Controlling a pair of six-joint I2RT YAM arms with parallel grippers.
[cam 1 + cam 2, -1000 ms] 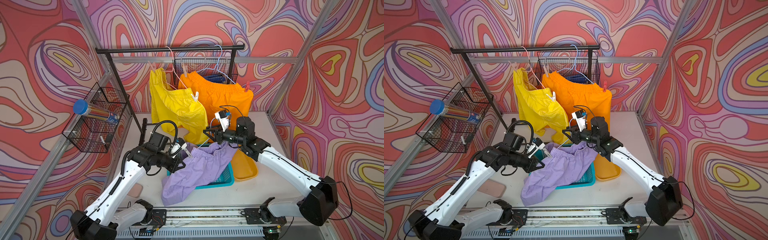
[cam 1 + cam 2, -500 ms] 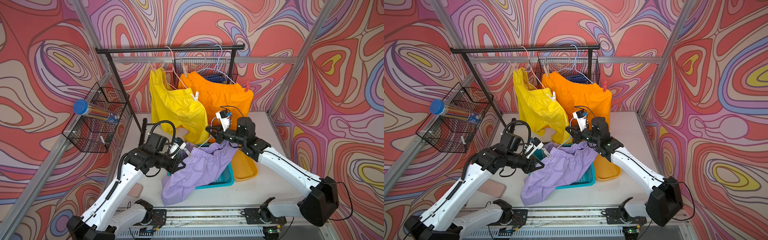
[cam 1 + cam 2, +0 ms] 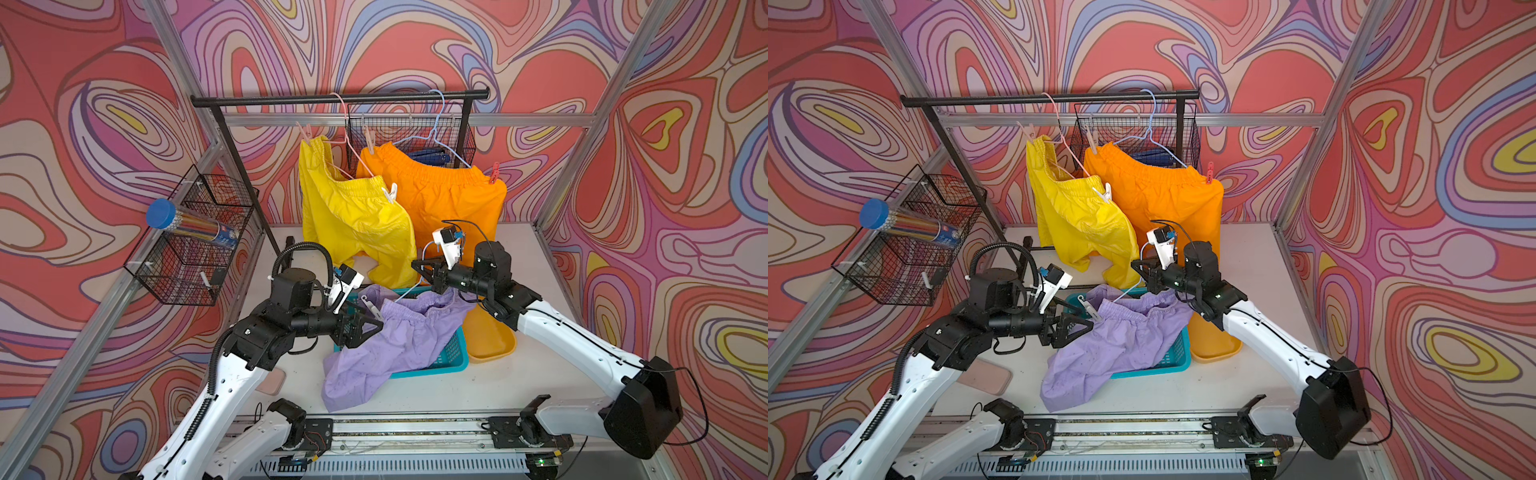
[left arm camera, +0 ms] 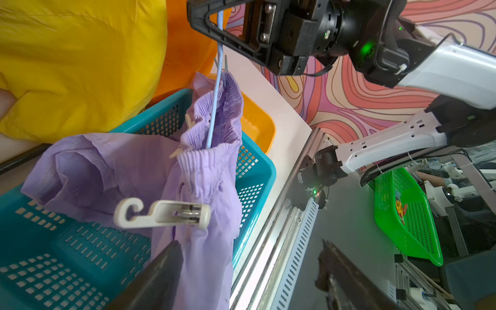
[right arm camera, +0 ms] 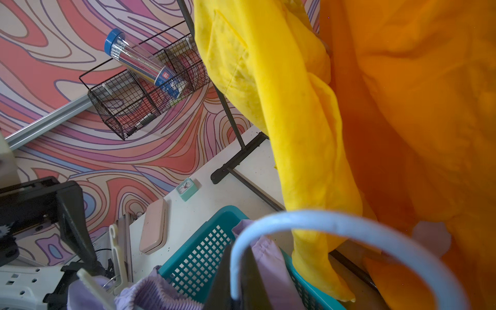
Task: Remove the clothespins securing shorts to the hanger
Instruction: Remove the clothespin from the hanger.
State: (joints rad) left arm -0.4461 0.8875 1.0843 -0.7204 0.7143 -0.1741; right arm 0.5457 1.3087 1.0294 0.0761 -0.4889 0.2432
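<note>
The tube (image 3: 193,224), mid-left in a top view, bears an unreadable label. The left gripper (image 4: 248,249) gapes empty near the white clothespin (image 4: 161,214); the right gripper (image 3: 419,268) clamps the pale blue hanger (image 4: 214,107).

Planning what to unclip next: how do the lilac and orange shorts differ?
The orange shorts hang spread from the rail; the lilac shorts slump crumpled over the teal basket. The orange shorts' hanger hangs untouched; the lilac shorts' hanger is pinched by the right hand. Both have gathered waistbands carrying clothespins.
</note>
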